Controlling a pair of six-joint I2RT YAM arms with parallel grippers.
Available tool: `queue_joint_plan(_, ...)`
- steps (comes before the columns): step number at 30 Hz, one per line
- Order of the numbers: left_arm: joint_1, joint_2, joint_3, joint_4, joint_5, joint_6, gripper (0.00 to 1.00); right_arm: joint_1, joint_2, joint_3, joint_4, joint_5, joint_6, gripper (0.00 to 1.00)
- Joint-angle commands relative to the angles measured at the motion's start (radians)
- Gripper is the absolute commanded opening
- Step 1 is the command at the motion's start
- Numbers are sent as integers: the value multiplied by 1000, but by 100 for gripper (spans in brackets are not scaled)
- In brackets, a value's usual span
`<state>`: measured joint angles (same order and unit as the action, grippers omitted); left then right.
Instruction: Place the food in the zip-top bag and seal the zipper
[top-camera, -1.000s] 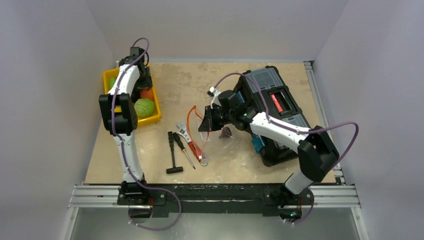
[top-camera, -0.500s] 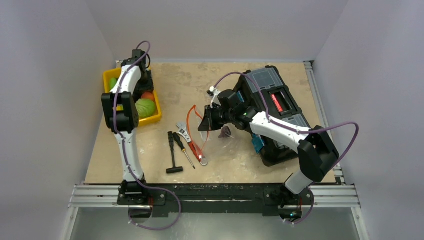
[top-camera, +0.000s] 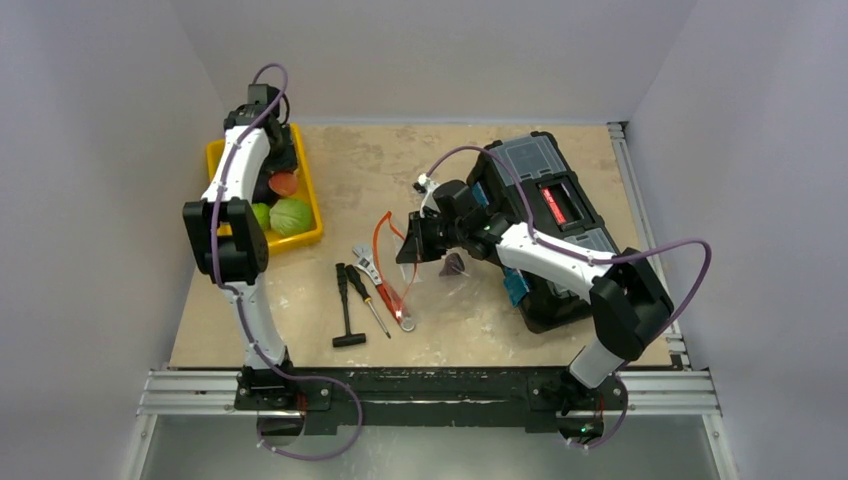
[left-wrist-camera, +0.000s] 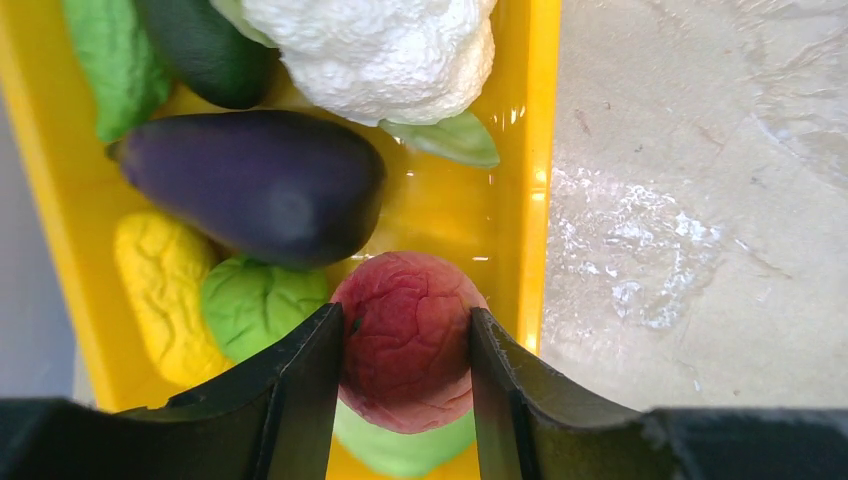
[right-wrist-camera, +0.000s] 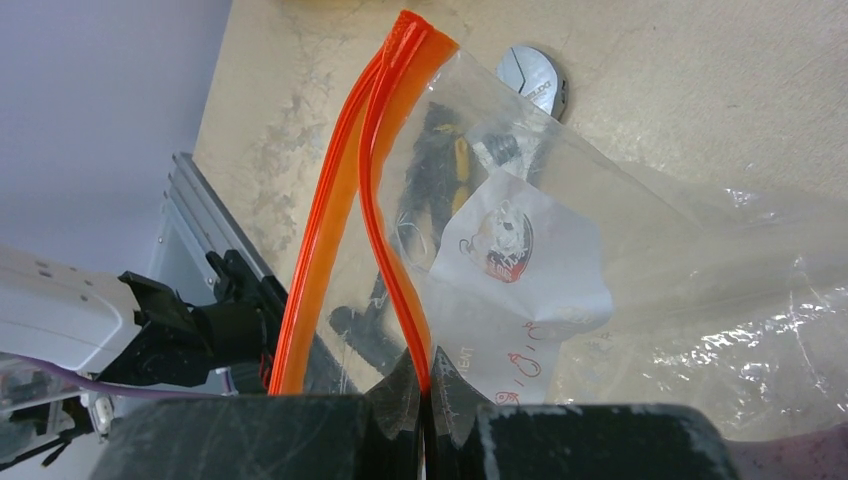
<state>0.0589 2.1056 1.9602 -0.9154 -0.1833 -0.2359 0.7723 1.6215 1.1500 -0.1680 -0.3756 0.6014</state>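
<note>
Nearest the arm bases, a few tools lie side by side on the table (top-camera: 470, 330): a black T-handle key (top-camera: 346, 312), a screwdriver (top-camera: 368, 300) and a red-handled wrench (top-camera: 388, 290), all a bit left of centre. Just beyond them the right gripper (right-wrist-camera: 425, 412) is squeezed fully together on the zipper (right-wrist-camera: 372, 210) of the zip-top bag (right-wrist-camera: 650, 290). It only has one of the two orange tracks, and the other bows away to the side, so the mouth is gaping. The whitish label patch (right-wrist-camera: 520, 260) faces the wrist cam, and you can see the tools through the crinkly plastic. There's a small dark purple bit (top-camera: 452, 265) just right of that gripper, but I honestly can't tell if it's inside the bag or not. Right of all that sits a big black toolbox (top-camera: 545, 215), with the right arm reaching across it. The food is over in the yellow bin (left-wrist-camera: 533, 150) at the far left. The round cabbage (top-camera: 291, 215) is at the bin's near end. Just past it the left gripper (left-wrist-camera: 407, 325) has its fingers pressed on both sides of the orange ball (left-wrist-camera: 405, 370), which looks pretty reddish up close and sits close to the bin's right wall. Packed around the ball are the dark purple eggplant (left-wrist-camera: 255, 185), a yellow piece (left-wrist-camera: 160, 290) and a green piece (left-wrist-camera: 262, 305), with the white cauliflower (left-wrist-camera: 385, 45) beyond the eggplant.
</note>
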Motion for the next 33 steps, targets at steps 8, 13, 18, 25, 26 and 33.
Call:
queue_joint_plan(8,8,-304,-164,-25,48,-123,0,2,8,41,34,12,31,0)
queue_joint_plan(13,7,-496,-364,5,239,-205,0,2,19,50,48,-15,53,0)
queue_joint_plan(18,7,-722,-588,102,514,-290,0,2,13,55,49,-14,78,0)
queue_joint_plan(25,-97,-983,-798,253,804,-479,0,2,-13,54,39,-2,96,0)
queue_joint_plan(26,-131,-1004,-810,264,796,-501,0,4,-17,55,37,-2,98,0)
queue_joint_plan(33,-290,-1026,-901,407,736,-612,0,24,-51,49,32,12,121,0)
